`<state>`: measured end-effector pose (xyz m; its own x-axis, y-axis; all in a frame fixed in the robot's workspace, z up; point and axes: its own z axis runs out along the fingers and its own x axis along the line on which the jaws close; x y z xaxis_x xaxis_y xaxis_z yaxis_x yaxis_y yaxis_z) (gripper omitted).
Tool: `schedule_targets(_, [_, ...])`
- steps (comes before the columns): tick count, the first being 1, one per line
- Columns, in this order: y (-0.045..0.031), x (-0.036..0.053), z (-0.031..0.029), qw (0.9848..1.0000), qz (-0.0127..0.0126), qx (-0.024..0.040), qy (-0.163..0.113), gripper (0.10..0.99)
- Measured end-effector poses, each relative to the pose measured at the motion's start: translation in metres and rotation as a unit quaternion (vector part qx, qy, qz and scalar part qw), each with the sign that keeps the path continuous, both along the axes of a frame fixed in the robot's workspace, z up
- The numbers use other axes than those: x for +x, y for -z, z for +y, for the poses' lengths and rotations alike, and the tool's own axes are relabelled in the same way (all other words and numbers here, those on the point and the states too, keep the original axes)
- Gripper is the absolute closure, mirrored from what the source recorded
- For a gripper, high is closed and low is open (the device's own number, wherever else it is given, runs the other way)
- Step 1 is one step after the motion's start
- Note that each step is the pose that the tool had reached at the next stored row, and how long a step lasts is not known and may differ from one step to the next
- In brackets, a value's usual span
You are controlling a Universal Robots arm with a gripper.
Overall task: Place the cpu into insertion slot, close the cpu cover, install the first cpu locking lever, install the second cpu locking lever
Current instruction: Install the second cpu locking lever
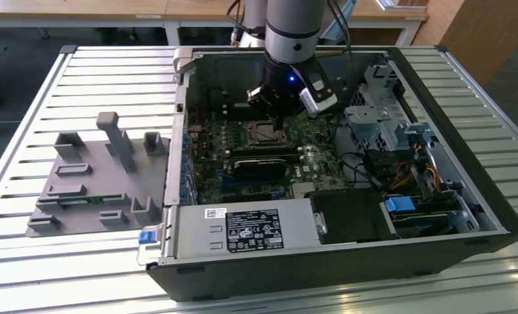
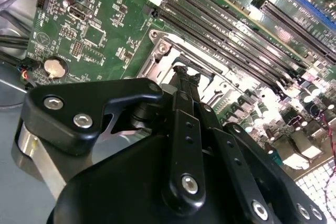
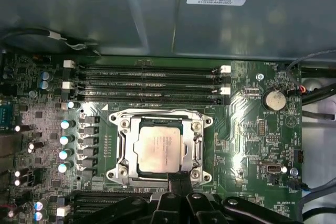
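The arm reaches down into the open computer case (image 1: pixel 468 216), its gripper (image 1: pixel 279 120) low over the green motherboard (image 3: pixel 252 129) at the edge of the insertion slot (image 3: pixel 122 125). In the first wrist view the cpu (image 3: pixel 160 150) lies flat inside that socket, with the cpu cover (image 3: pixel 197 148) framing it. The black fingers (image 3: pixel 178 181) come together to one narrow tip at the frame's near edge, holding nothing. Long memory slots (image 3: pixel 147 83) run just beside the socket.
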<state>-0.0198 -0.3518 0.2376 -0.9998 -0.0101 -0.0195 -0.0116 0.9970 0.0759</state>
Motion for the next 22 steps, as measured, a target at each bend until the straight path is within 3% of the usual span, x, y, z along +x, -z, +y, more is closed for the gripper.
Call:
schedule_targets(6, [0.0000,0.0000,-0.0067,1.0000,0.0000,0.0000,0.000,0.980])
schedule_targets(10, [0.0003,0.0000,-0.0146,1.0000,0.0025,0.0008,0.000,0.980])
schedule_targets(12, [0.0007,0.0000,-0.0184,1.0000,0.0026,0.0026,0.000,0.980])
schedule_targets(17, [0.0008,-0.0041,-0.0210,0.9999,0.0026,0.0119,0.000,0.980])
schedule_targets(22, [0.0011,-0.0084,-0.0269,0.9999,0.0025,0.0144,0.000,0.980])
